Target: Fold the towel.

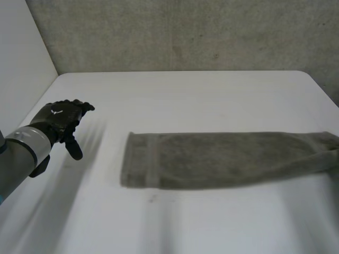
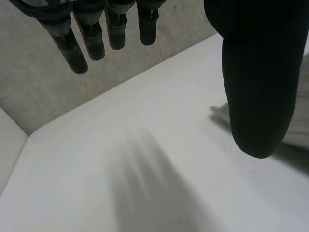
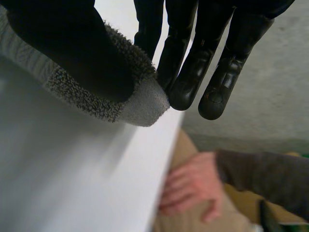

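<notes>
A grey-brown towel [image 1: 222, 159] lies folded into a long strip across the white table [image 1: 185, 95]. Its right end reaches the table's right side and is raised a little. In the right wrist view my right hand [image 3: 72, 43] pinches that end of the towel [image 3: 140, 104] between thumb and fingers, at the table's edge. My left hand [image 1: 61, 119] hovers above the table, left of the towel's left end and apart from it. Its fingers [image 2: 91, 38] are straight and spread, holding nothing. The towel's near end [image 2: 218, 112] shows just beside its thumb.
A person's hand [image 3: 193, 188] rests on a lap just past the table's right edge, below my right hand. A grey wall runs behind the table, and a white panel stands at the left.
</notes>
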